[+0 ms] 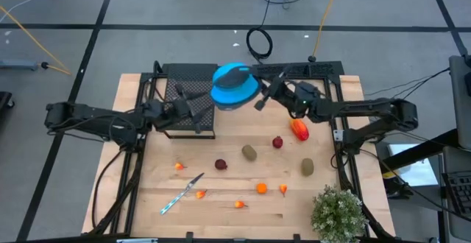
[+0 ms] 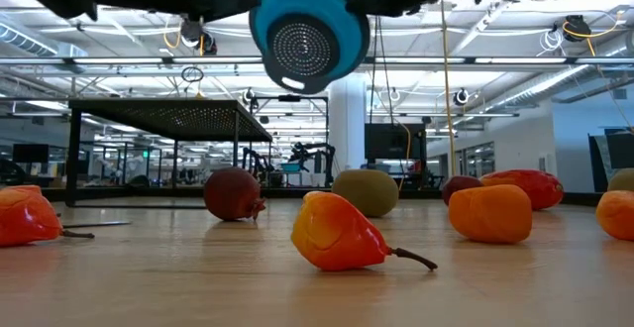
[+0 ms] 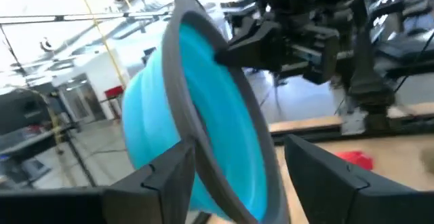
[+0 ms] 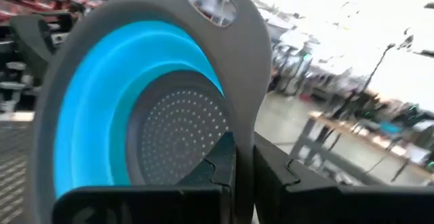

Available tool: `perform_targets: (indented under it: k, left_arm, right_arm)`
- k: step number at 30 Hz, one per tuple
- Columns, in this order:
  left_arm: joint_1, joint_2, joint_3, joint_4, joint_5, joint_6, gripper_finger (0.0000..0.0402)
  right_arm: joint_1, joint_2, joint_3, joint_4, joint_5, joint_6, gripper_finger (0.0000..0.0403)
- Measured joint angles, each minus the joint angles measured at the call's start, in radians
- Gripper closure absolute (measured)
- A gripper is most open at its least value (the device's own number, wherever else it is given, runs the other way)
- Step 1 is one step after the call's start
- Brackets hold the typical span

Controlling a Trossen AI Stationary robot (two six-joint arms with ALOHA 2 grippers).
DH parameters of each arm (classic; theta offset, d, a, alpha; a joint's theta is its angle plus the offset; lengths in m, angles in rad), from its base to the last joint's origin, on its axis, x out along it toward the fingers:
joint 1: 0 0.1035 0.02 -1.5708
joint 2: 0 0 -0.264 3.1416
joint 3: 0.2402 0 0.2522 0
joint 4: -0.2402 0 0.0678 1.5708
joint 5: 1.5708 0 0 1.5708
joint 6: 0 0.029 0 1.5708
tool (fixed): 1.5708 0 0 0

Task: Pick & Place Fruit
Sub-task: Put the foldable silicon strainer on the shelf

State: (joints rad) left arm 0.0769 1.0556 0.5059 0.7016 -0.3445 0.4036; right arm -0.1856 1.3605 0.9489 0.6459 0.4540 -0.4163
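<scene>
— Any fruit in yet?
— None. The small toy fruit pieces (image 1: 249, 152) lie mid-frame on the wooden counter (image 1: 324, 202); right pincer (image 1: 262, 98) clamps the blue perforated colander (image 1: 234, 85) top-centre, left pincer (image 1: 200, 104) released.

Small toy fruit (image 1: 249, 152), scattered loose on table (image 1: 324, 205)

The surface (image 1: 243, 199) is pale wood with visible grain, lightly shiny. The fruit (image 2: 337, 233) looks like smooth, glossy plastic. The strainer (image 4: 135, 115) is matt blue with a grey rim and finely perforated base. The rack (image 1: 188, 103) is black mesh.
</scene>
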Motion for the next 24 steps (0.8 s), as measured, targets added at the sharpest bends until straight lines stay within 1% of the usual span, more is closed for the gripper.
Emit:
perform_targets:
  k: [4, 6, 8, 10, 13, 17, 20, 24]
  left_arm:
    - [0.001, 0.052, 0.042, -0.001, -0.133, 0.035, 0.0172]
    - [0.000, 0.070, 0.053, -0.001, -0.217, 0.040, 0.0172]
    - [-0.001, 0.080, 0.057, -0.004, -0.281, 0.040, 0.0171]
    - [0.001, 0.083, 0.058, 0.001, -0.300, 0.040, 0.0171]
    - [0.000, 0.084, 0.058, 0.001, -0.301, 0.037, 0.0171]
    - [0.000, 0.084, 0.058, 0.002, -0.324, -0.019, 0.0175]
    - [0.000, 0.084, 0.058, 0.003, -0.344, -0.034, 0.0202]
    - [-0.001, 0.084, 0.058, 0.007, -0.343, -0.052, 0.0274]
  right_arm:
    - [0.020, 0.052, 0.000, 0.110, 0.091, -0.084, 0.0389]
    - [0.027, 0.073, 0.000, 0.136, 0.107, -0.106, 0.0389]
    - [0.031, 0.080, 0.000, 0.133, 0.095, -0.118, 0.0389]
    - [0.032, 0.082, 0.000, 0.149, 0.093, -0.120, 0.0389]
    - [0.031, 0.083, 0.000, 0.150, 0.092, -0.102, 0.0389]
    - [0.031, 0.084, 0.000, 0.146, 0.094, -0.093, 0.0389]
    - [0.031, 0.084, 0.000, 0.147, 0.093, -0.064, 0.0389]
    - [0.031, 0.084, 0.000, 0.141, 0.092, -0.035, 0.0389]
